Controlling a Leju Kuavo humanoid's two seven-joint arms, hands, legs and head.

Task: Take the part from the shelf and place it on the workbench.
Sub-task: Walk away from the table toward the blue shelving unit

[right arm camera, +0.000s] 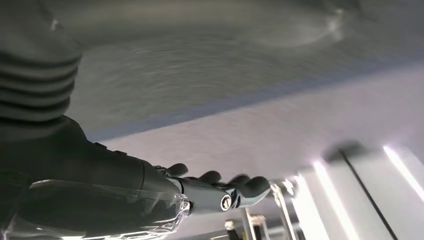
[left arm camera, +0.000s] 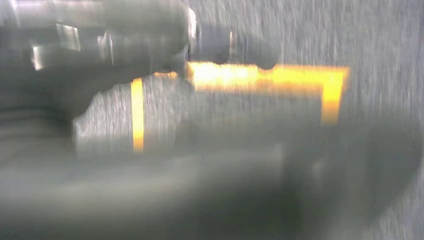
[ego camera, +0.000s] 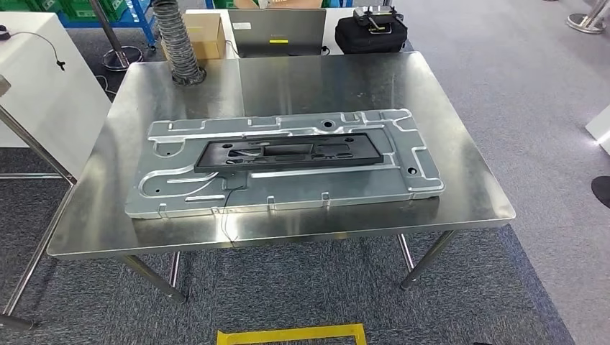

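Note:
On the steel workbench (ego camera: 302,86) lies a large grey stamped metal panel (ego camera: 302,188), set lengthwise across the middle. A long black plastic part (ego camera: 288,152) rests flat on top of that panel, with a thin black cable (ego camera: 229,208) trailing off its near left end over the bench edge. My left hand (left arm camera: 100,50) is blurred in the left wrist view, above grey carpet, with nothing between its fingers and thumb. My right hand (right arm camera: 210,190) has its fingers stretched out side by side and holds nothing.
At the bench's far side are a corrugated hose (ego camera: 176,39), a cardboard box (ego camera: 205,32), a dark screen (ego camera: 277,32) and a black bag (ego camera: 370,32). A white table (ego camera: 43,79) stands at the left. Yellow floor tape (ego camera: 291,334) marks the near carpet.

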